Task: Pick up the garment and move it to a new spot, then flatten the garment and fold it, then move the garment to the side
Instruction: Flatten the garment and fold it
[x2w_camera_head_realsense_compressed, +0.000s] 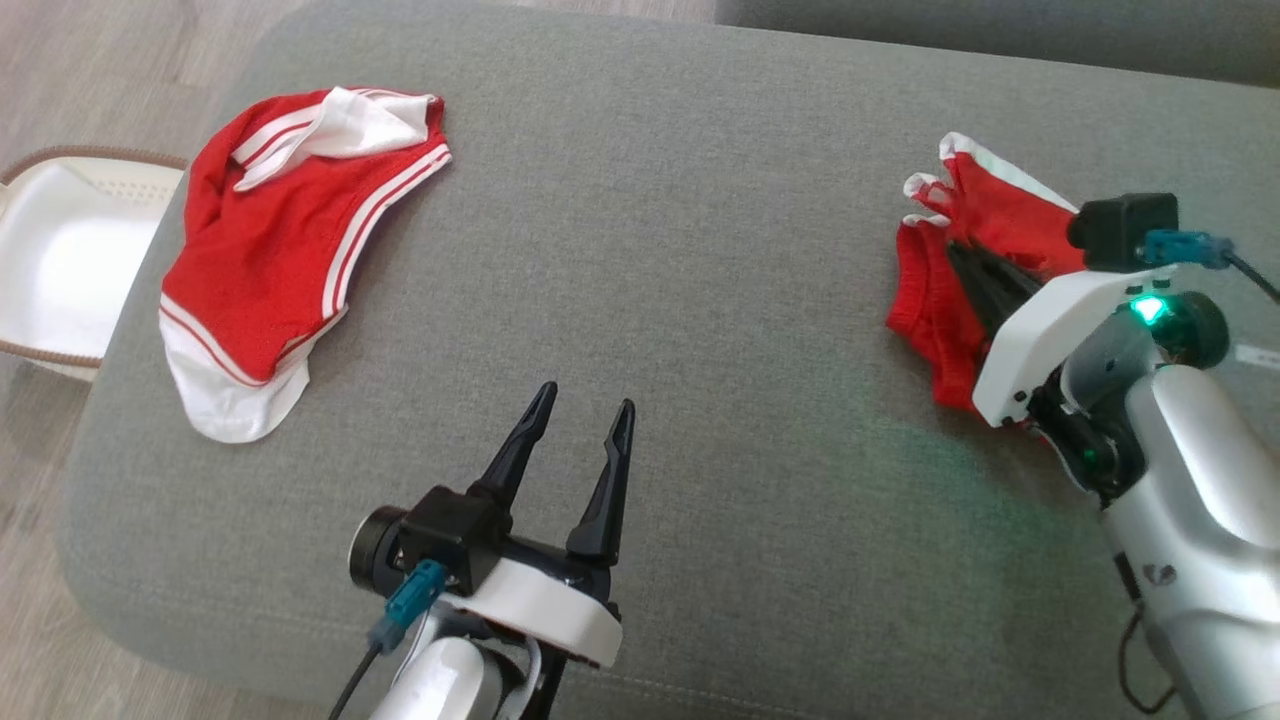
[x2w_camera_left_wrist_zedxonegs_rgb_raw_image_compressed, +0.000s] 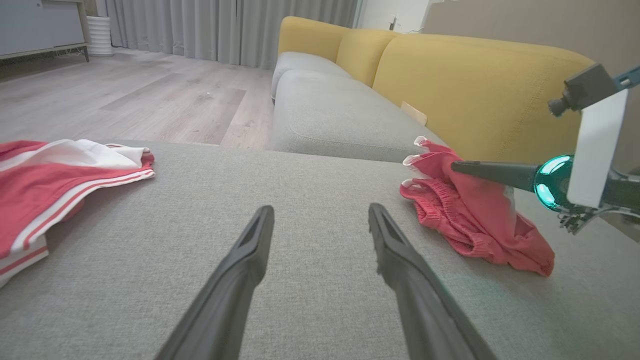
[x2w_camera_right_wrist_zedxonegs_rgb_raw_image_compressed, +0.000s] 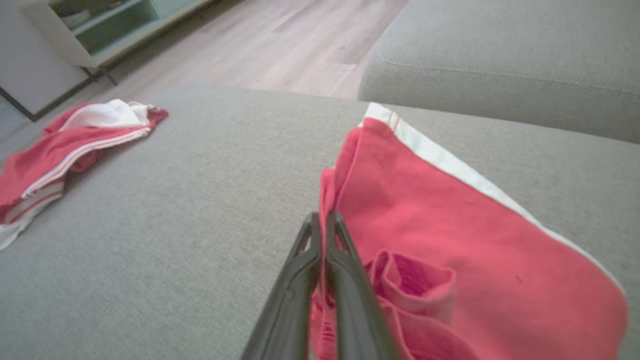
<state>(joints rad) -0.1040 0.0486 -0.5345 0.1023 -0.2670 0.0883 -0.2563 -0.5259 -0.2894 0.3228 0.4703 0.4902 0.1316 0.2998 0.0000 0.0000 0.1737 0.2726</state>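
**A:** Where's the garment (x2w_camera_right_wrist_zedxonegs_rgb_raw_image_compressed: 450, 225) now?

**B:** Bunched on the right side of the grey cushion (x2w_camera_head_realsense_compressed: 650, 250), well apart from the striped shorts (x2w_camera_head_realsense_compressed: 270, 250) on the left side. The right claw (x2w_camera_right_wrist_zedxonegs_rgb_raw_image_compressed: 322, 216) is pinching a fold of it, fingers all but pressed together. The left claw (x2w_camera_head_realsense_compressed: 587, 394) hangs spread over bare cushion, touching nothing.

**A:** What could spoil it?

**B:** The pinch looks thin, only an edge. I'd judge a lift could let the cloth slide out. It could also raise one layer and leave the rest twisted, making the flattening harder. The two red pieces look alike too, so setting this one down near the shorts could tangle them.

**A:** Any containers?

**B:** One white basket (x2w_camera_head_realsense_compressed: 70, 240) with a brown rim, on the floor just beside the cushion's left end, near the shorts. The part that shows holds nothing I can see.
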